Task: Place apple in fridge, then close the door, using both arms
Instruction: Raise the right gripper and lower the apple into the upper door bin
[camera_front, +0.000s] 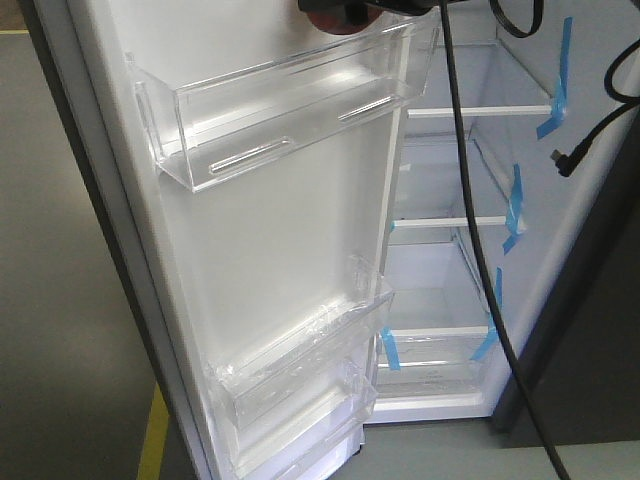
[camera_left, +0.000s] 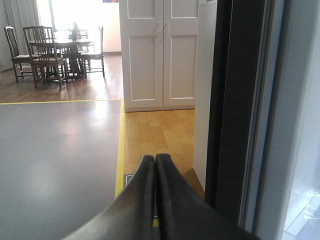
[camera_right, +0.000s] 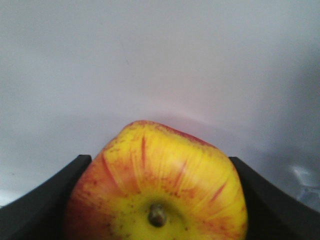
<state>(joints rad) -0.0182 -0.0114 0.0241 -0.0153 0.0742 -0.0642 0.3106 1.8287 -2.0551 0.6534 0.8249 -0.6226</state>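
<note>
Red-and-yellow streaked, the apple (camera_right: 155, 185) is sitting clamped between the prongs of the right claw (camera_right: 159, 165), stem end facing the wrist camera, just above the top clear bin (camera_front: 290, 110) of the open door (camera_front: 300, 250). The left claw (camera_left: 155, 165) is hanging pinched together, empty, near the door's dark edge.

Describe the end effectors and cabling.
The left end effector has two matte black fingers, curved and tapering to blunt tips. The right end effector has black fingers too, only their edges showing. A thin black cable trails through the front view.
</note>
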